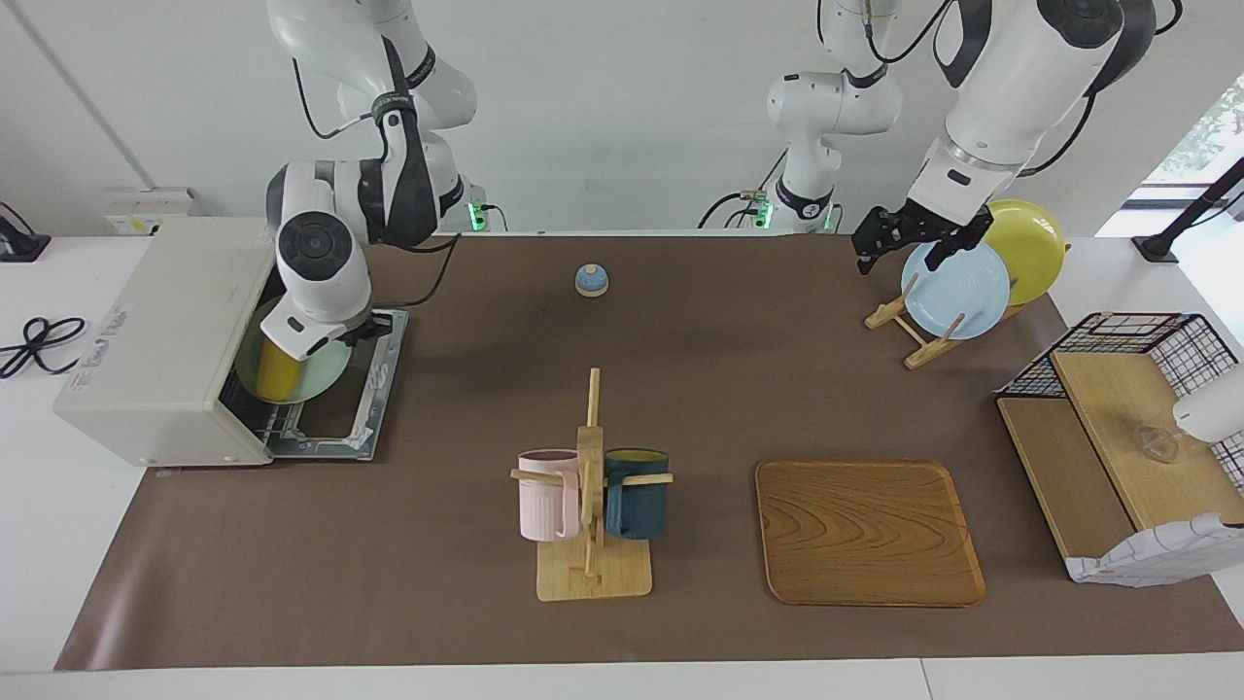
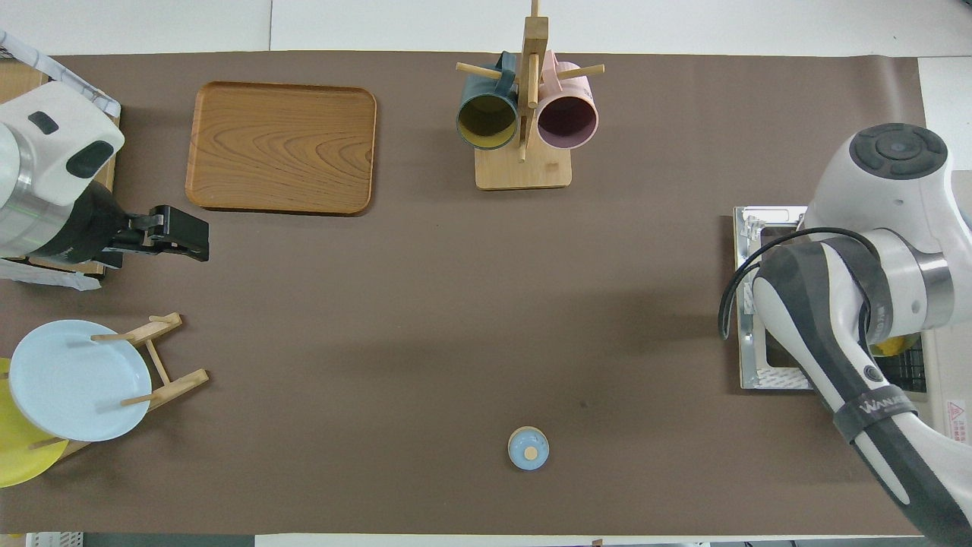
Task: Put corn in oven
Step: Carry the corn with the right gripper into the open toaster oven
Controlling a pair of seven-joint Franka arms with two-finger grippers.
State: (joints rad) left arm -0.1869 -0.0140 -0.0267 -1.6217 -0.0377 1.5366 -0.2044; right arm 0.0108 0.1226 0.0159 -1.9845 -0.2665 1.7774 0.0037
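- Corn (image 1: 279,374) lies flat at the oven (image 1: 160,340) mouth, frame left, beside my right gripper (image 1: 321,342); its grip I cannot tell.
- Left gripper (image 1: 899,238) waits open, upper right.

The right gripper was hidden in both views, covered by its own wrist at the oven (image 1: 160,340) mouth, so its fingers could not be read. Only a strip of the corn (image 1: 278,374) showed below that wrist in the facing view, lying on a pale green plate (image 1: 326,374) partly covered by the arm; in the overhead view just a yellow sliver showed. The oven was mostly cut off there by the picture's edge, and the yellow plate (image 2: 19,456) ran off it too.
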